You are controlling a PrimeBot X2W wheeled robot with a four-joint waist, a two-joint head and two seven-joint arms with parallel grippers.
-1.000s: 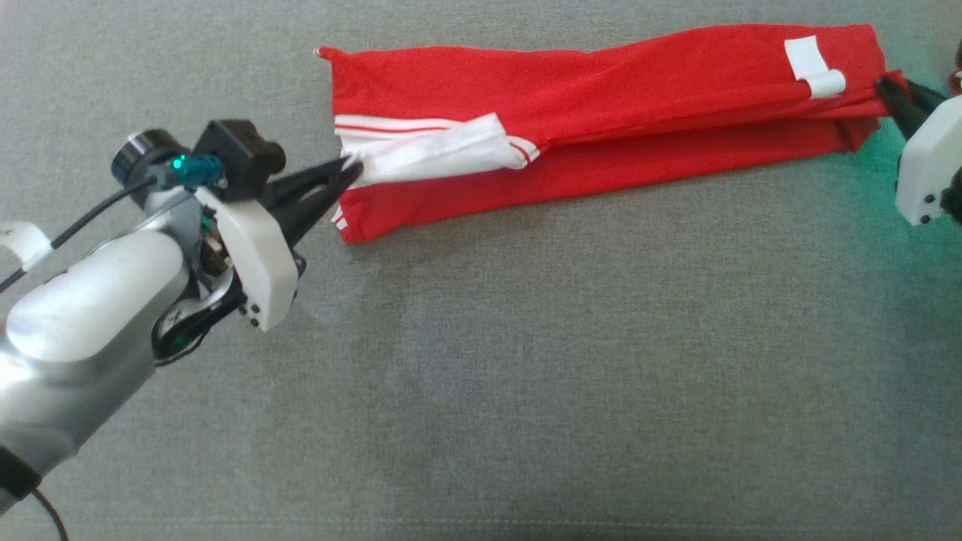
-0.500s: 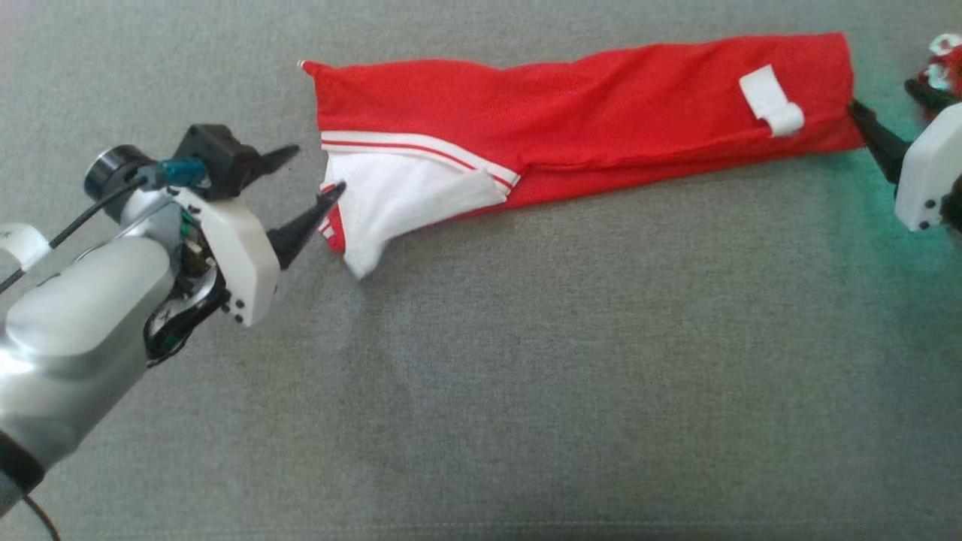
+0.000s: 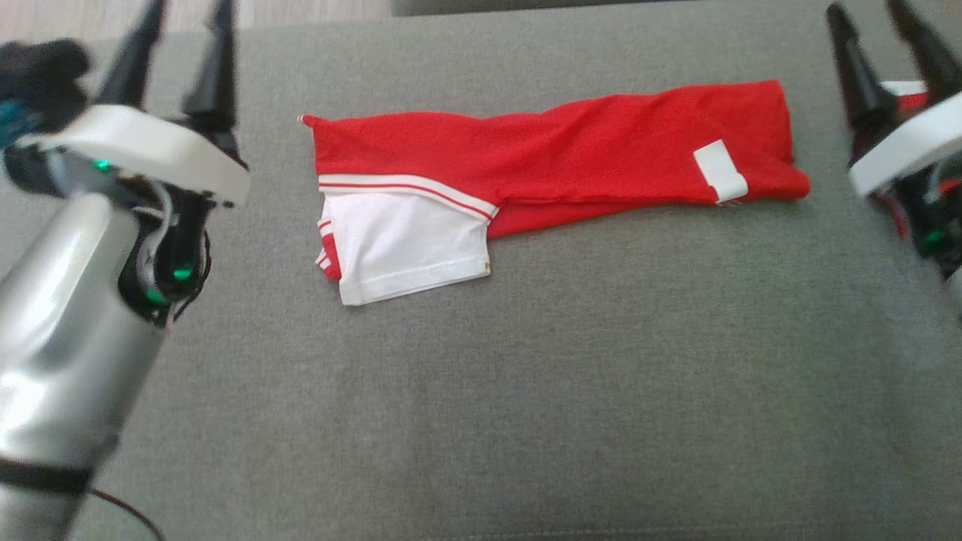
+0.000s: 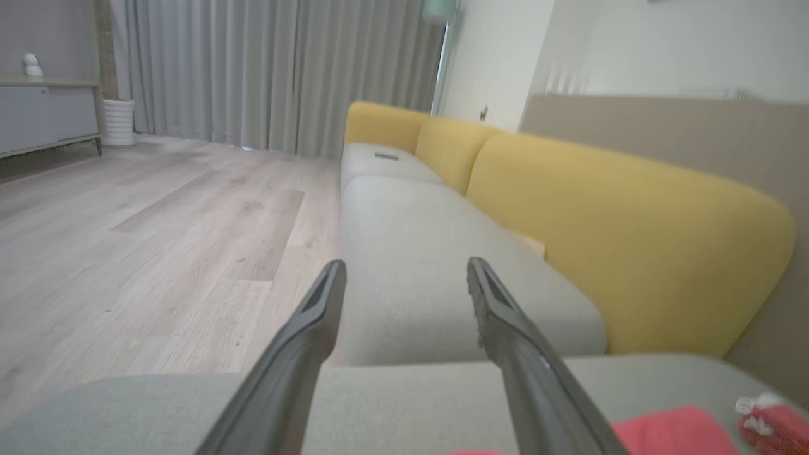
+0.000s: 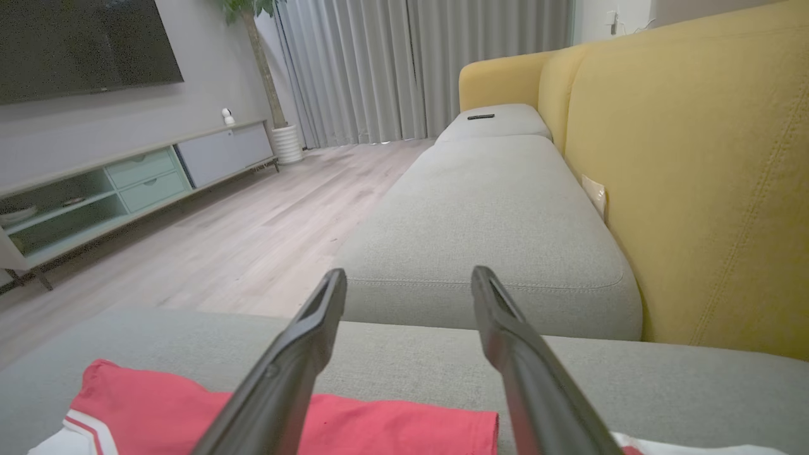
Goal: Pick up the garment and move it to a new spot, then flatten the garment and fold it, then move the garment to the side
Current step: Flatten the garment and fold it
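Garment [image 3: 556,161] on grey cushion [image 3: 526,376], left gripper [image 3: 184,22] and right gripper [image 3: 868,19] splayed empty, yellow backrest [image 5: 695,158]

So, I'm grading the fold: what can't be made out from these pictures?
Garment, lower layers: head view, covered by its own top layer.
White tag, any print: head view, too small to tell.
Red-and-white item: left wrist view, blurred and cut by the corner; head view, partly behind the right gripper.
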